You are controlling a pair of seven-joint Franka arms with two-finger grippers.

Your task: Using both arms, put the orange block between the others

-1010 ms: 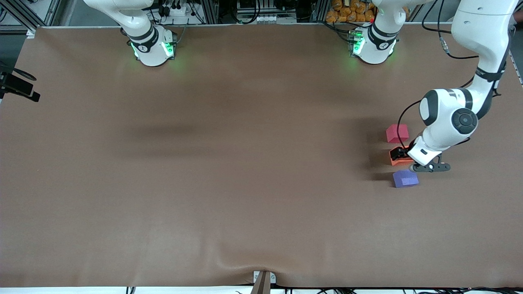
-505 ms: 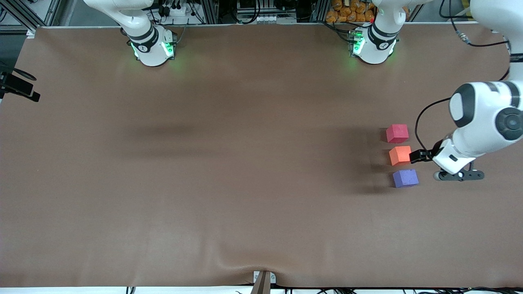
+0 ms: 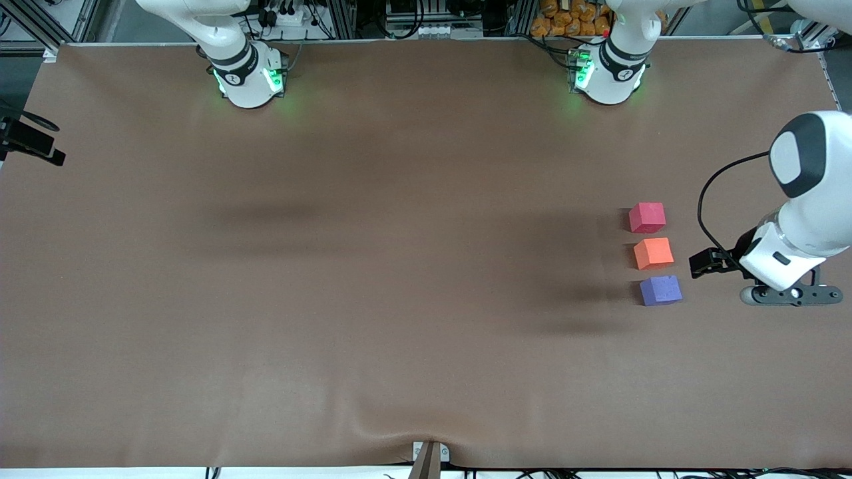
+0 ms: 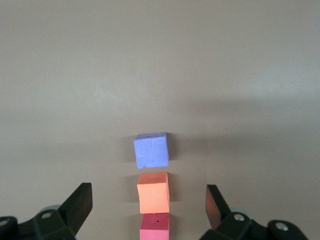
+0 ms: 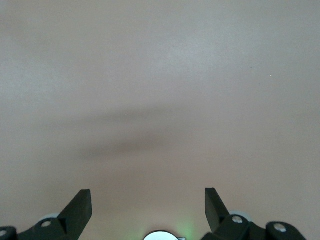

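Observation:
The orange block (image 3: 652, 253) (image 4: 153, 192) sits on the brown table (image 3: 399, 266) in a short row, between the pinkish-red cube (image 3: 647, 217) (image 4: 155, 226) and the purple-blue cube (image 3: 660, 290) (image 4: 151, 150). The purple-blue cube is the one nearest the front camera. My left gripper (image 3: 705, 261) (image 4: 147, 194) is open and empty. It hangs apart from the row, toward the left arm's end of the table. My right gripper (image 5: 147, 197) is open and empty above bare table by its own base, and only its fingers show in the front view.
The two green-lit bases (image 3: 249, 76) (image 3: 606, 73) stand along the table's edge farthest from the front camera. My right gripper (image 3: 30, 143) juts in at the right arm's end. A small clamp (image 3: 429, 459) sits at the edge nearest the front camera.
My left gripper has drawn back from around the orange block toward the left arm's end of the table, leaving the block uncovered. The three cubes have stayed put.

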